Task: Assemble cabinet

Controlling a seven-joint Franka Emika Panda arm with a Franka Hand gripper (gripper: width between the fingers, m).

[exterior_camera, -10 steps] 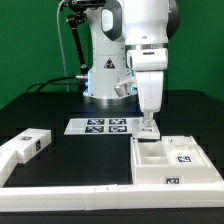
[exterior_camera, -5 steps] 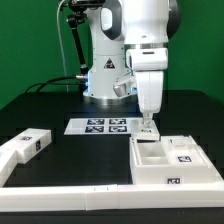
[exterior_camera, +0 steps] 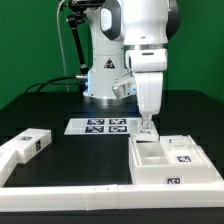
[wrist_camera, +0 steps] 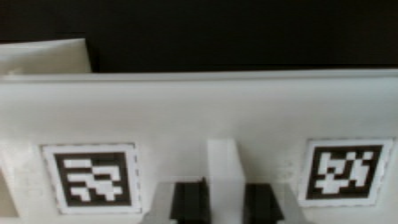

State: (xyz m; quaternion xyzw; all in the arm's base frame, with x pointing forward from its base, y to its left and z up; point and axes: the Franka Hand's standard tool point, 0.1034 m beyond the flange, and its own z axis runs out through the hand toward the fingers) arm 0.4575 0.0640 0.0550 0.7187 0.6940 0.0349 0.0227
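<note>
The white cabinet shell (exterior_camera: 168,168) lies open side up at the exterior view's right, with marker tags on its front and a tagged white block (exterior_camera: 186,154) on its right part. My gripper (exterior_camera: 148,128) holds a separate white panel just above the shell's far edge. In the wrist view the panel (wrist_camera: 214,105) fills the lower two thirds of the frame and carries two tags (wrist_camera: 89,178). My gripper (wrist_camera: 224,205) has its dark fingers (wrist_camera: 189,205) close on either side of the panel's narrow white handle. Another tagged white block (exterior_camera: 33,140) lies at the exterior view's left.
The marker board (exterior_camera: 103,125) lies in front of the robot base, just left of my gripper. A long low white rail (exterior_camera: 70,196) runs along the front edge and turns back at the left. The table top is black.
</note>
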